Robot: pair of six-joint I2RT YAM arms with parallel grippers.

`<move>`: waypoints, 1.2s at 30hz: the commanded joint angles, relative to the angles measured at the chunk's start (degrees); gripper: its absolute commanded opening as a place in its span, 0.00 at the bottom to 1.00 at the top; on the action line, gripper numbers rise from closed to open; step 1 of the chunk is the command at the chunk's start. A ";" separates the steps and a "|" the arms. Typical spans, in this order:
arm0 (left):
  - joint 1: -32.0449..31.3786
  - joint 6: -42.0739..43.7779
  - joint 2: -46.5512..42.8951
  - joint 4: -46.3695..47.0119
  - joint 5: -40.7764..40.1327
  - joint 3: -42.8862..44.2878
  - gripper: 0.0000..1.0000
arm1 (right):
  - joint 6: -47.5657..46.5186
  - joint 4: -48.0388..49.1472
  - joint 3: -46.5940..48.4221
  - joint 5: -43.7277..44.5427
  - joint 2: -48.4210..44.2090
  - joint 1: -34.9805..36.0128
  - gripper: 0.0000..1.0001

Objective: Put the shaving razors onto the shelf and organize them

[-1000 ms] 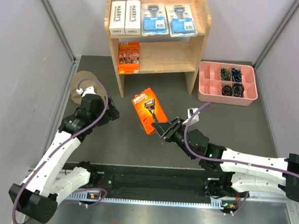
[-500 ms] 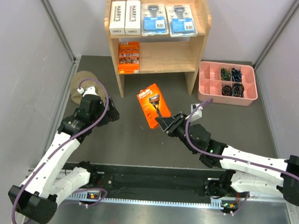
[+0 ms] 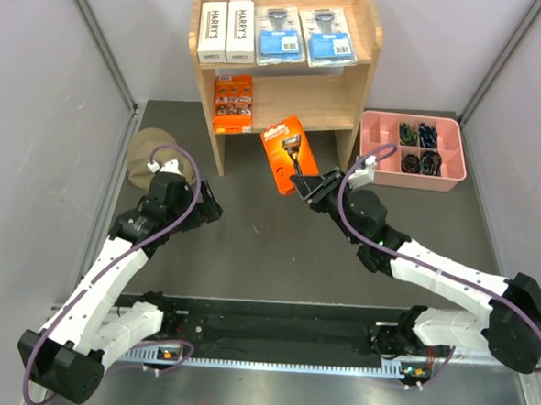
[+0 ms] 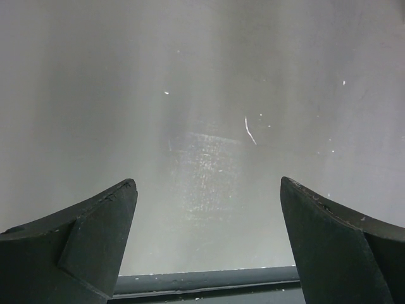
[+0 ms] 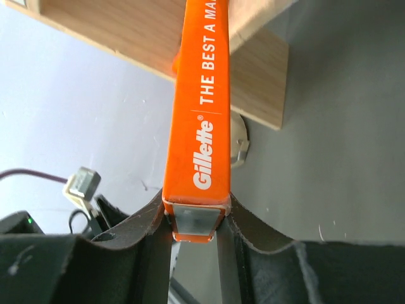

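Nothing more of mine fits on the top tier of the shelf (image 3: 360, 89): Harry's boxes (image 3: 213, 32) and blister packs (image 3: 281, 36) fill it side to side. The lower tier lies open right of the shelved orange pack (image 3: 232, 104). The pink tray (image 3: 380, 156) hems my right.

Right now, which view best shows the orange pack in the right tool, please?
Top external: the orange pack shows its printed face. Right wrist shows only its narrow edge; left wrist shows none of it.
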 commanded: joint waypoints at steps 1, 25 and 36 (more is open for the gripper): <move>0.02 -0.71 -0.03 3.09 1.41 -1.11 0.99 | -1.72 6.23 6.06 -5.70 2.31 -3.76 0.15; 0.02 -1.76 -3.19 3.53 4.40 -5.33 0.99 | 2.76 10.80 31.98 -11.88 28.41 -13.88 0.16; 0.02 -1.68 -4.60 2.74 4.40 -6.03 0.99 | 6.45 8.08 42.10 -10.38 38.53 -14.14 0.14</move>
